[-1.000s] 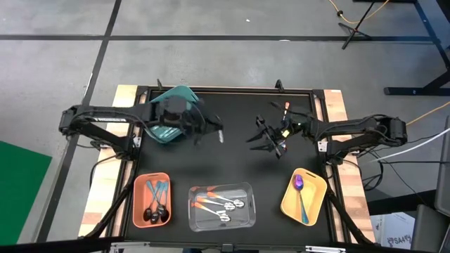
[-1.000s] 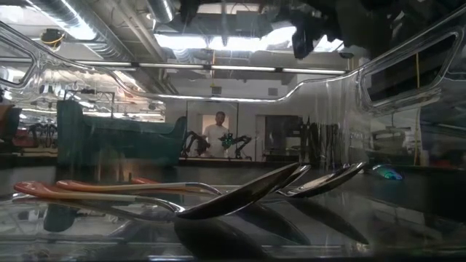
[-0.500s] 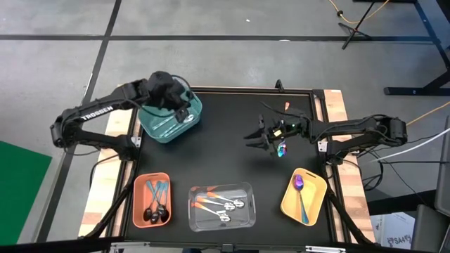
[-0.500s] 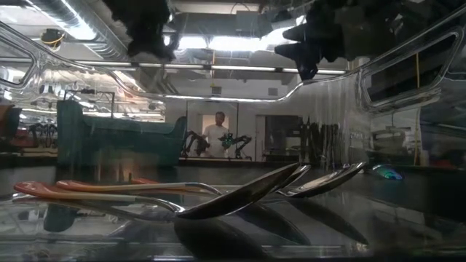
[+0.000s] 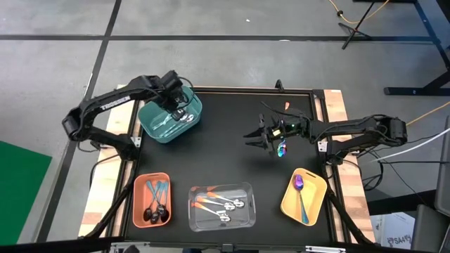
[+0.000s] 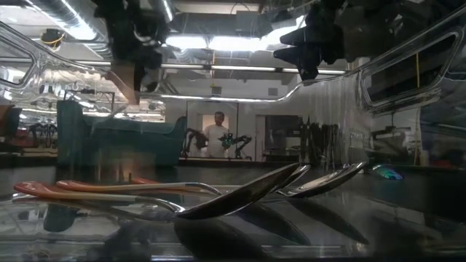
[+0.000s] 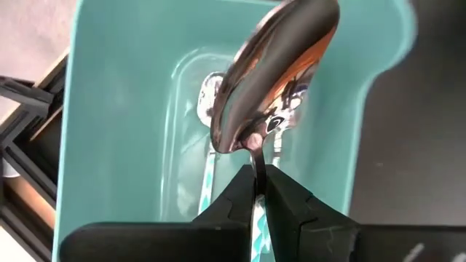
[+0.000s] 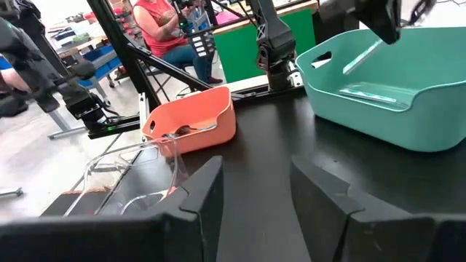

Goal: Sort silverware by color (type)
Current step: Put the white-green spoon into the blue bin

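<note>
My left gripper (image 5: 180,107) hangs over the teal bin (image 5: 156,126) at the table's far left, shut on a silver-bowled spoon (image 7: 273,73) with a white and teal handle. More such spoons (image 7: 211,94) lie flat on that bin's floor. My right gripper (image 5: 261,138) hovers open above the bare middle of the table, holding nothing. A small purple and teal thing (image 5: 282,149) shows under its wrist. Black-bowled, teal-handled spoons (image 5: 156,202) lie in the salmon bin, orange-handled silver spoons (image 5: 219,204) in the clear bin, and a purple-bowled, teal-handled spoon (image 5: 300,193) in the yellow bin. My left gripper pinches the spoon's thin handle (image 7: 256,166) between its two fingers, coming from above. The spoon is lifted and slants down below the fingers (image 8: 362,55) toward the teal bin, handle end lowest. The bowl is clear of the bin's floor.
The salmon bin (image 5: 138,184), clear bin (image 5: 247,190) and yellow bin (image 5: 316,184) stand in a row along the near edge. A raised frame (image 5: 225,89) borders the black mat. A small orange thing (image 5: 286,105) lies near the far edge. People show in the room beyond.
My left arm has swung with the spoon from the table's middle-left toward the far left and now stands over the teal bin. My right gripper has shifted slightly toward the table's left and then kept still.
</note>
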You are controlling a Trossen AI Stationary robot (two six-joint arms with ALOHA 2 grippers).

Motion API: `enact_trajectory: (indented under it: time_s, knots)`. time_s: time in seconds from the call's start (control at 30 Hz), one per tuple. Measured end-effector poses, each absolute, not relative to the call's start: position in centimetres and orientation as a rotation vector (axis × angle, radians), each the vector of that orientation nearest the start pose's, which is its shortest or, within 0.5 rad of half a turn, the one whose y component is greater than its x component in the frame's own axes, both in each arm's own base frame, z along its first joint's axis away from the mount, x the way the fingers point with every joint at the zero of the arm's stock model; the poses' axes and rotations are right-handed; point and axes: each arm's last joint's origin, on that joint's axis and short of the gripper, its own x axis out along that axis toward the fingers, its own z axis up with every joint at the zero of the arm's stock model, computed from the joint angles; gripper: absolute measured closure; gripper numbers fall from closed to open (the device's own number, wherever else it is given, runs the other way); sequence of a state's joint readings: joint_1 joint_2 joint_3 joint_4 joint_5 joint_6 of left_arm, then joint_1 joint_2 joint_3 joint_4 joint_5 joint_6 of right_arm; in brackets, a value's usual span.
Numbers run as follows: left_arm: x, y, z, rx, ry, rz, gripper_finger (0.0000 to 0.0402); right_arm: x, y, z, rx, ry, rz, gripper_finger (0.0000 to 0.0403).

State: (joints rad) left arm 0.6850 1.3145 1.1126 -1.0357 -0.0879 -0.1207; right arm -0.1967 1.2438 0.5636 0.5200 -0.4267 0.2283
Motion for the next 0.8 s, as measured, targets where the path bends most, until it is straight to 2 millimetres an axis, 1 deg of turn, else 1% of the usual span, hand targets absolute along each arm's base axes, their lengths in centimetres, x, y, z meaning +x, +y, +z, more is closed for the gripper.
enact_trajectory:
  time_s: [0.2,0.53,0.67,0.8]
  knots:
    - [19.5,16.7,24.9,-0.487,1.301,0.728,0.0388,25.4,-3.8,23.1,0.276,0.179,0.211,0.0258]
    - [21.5,18.3,19.7,-0.491,1.522,0.639,0.0388,25.4,-3.8,23.1,0.276,0.178,0.211,0.0258]
    - [21.9,18.6,18.3,-0.498,1.570,0.622,0.0388,25.4,-3.8,23.1,0.275,0.178,0.212,0.0258]
    - [22.1,18.8,17.5,-0.502,1.586,0.618,0.0388,25.4,-3.8,23.1,0.275,0.178,0.211,0.0258]
